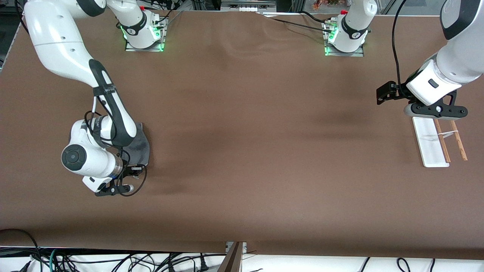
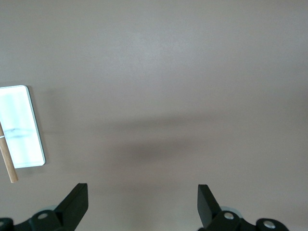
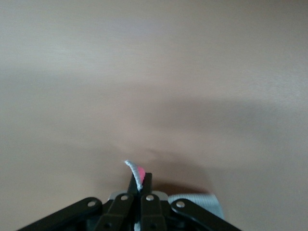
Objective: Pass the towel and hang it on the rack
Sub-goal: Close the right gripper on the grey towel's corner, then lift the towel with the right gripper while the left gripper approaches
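Front view: the towel (image 1: 140, 145) lies with its hem lifted at the right arm's end of the table, under the right gripper (image 1: 130, 168). The rack (image 1: 435, 141) lies long-ways toward the front camera, below the left gripper (image 1: 383, 92).

Left wrist view: its fingers (image 2: 72, 204) are wide open, holding nothing.

Right wrist view: the fingers (image 3: 144, 185) are squeezed tight on the towel's hem.

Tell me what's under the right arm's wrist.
The small dark grey fluffy towel lies on the brown table beneath it. The right claw is shut on its lighter hem. The arm covers much of the towel.
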`<state>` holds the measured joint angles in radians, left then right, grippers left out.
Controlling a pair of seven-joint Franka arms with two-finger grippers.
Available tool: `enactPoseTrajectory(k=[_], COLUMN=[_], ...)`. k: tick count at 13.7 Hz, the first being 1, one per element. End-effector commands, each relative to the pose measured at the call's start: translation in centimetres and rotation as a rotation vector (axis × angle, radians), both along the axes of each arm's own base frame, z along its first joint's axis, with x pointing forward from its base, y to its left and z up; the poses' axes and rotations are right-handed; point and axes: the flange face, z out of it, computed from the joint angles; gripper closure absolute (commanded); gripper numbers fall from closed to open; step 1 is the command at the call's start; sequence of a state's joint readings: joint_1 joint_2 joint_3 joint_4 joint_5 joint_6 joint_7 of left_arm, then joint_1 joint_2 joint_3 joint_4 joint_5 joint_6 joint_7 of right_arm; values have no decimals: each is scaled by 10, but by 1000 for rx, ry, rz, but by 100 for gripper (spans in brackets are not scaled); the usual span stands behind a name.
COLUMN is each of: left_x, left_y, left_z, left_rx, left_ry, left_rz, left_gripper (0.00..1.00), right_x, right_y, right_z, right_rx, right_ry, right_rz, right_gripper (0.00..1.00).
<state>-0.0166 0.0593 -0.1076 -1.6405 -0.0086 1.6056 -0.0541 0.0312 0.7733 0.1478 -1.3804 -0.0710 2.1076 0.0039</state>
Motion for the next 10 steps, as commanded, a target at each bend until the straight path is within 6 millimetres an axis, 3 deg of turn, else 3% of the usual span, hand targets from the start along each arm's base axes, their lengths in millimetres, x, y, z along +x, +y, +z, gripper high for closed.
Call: enactPoseTrajectory(k=[1, 6, 10], left_x=[4, 4, 3], left_y=[2, 4, -5], left_z=[5, 4, 2], left_rx=[18, 16, 1], left_ry=[-3, 3, 10], left_rz=[4, 1, -15], left_gripper=[0, 0, 0], right_x=[3, -15, -47], right_y=[44, 118, 198], right_z=[77, 164, 185], right_rx=[47, 137, 167], right_ry=[26, 8, 15], right_rz=[49, 73, 13], right_gripper=[100, 100, 100])
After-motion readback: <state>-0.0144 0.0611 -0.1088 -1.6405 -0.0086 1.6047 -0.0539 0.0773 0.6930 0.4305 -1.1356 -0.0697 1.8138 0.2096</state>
